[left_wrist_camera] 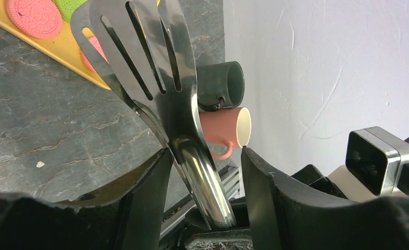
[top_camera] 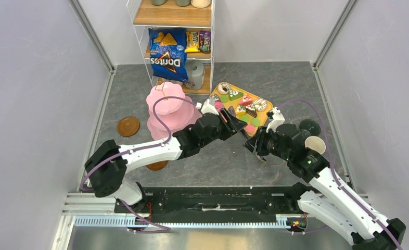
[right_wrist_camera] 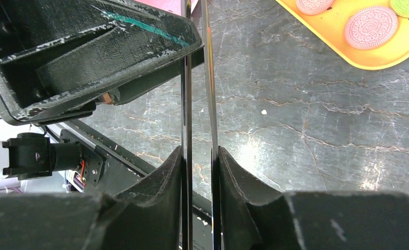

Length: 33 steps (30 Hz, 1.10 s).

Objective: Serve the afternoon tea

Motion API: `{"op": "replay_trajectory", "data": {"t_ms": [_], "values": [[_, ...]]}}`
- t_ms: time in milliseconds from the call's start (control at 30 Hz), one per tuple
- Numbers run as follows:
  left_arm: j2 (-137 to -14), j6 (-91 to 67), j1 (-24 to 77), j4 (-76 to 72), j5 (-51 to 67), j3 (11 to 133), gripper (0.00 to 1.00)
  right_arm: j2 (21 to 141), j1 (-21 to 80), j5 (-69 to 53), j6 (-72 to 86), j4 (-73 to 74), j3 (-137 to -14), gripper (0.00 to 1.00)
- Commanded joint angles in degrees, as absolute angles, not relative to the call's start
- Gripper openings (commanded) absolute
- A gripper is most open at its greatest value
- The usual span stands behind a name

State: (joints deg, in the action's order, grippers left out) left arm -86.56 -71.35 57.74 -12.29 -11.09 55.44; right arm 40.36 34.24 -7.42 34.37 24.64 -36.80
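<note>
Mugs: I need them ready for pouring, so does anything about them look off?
No. In the left wrist view the pink mug and the dark-green mug both stand upright near the wall, side by side, mouths up.

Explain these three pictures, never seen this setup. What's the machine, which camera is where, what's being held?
These are two robot arms bolted to a grey table. The wide picture looks down from above. The other two come from a camera on each arm's wrist, so each shows that arm's own fingers. On the table are a yellow tray of toy cakes and cookies, a pink tiered stand, a brown saucer, a pink mug and a dark-green mug. The right hand is clamped on metal tongs. The left hand has its fingers apart around the same tongs, so this looks like a handover.
</note>
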Motion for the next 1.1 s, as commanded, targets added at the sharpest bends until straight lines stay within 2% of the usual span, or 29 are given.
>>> {"op": "replay_trajectory", "data": {"t_ms": [0,267,633,833,900,1067], "values": [[-85.5,-72.6,57.8,-12.3,-12.1,55.9,0.59,39.0,34.6,-6.0,33.6,23.2,-38.7,0.33],[-85.1,-74.1,57.5,-7.9,-12.3,55.9,0.60,38.4,34.7,-5.4,32.9,23.2,-39.0,0.32],[-89.4,-74.5,57.4,-13.2,-8.6,59.0,0.60,39.6,35.0,-7.2,32.2,22.7,-38.8,0.32],[-89.5,-74.9,57.2,-14.1,-8.8,58.8,0.39,40.4,35.5,-8.0,31.6,23.3,-39.0,0.32],[-89.3,-75.0,56.9,-14.7,-8.5,58.3,0.26,40.6,35.7,-7.7,31.2,23.9,-39.2,0.32],[-88.5,-76.2,56.5,-17.9,-8.4,55.7,0.02,40.4,35.9,-7.4,31.2,24.8,-39.8,0.32]]}}
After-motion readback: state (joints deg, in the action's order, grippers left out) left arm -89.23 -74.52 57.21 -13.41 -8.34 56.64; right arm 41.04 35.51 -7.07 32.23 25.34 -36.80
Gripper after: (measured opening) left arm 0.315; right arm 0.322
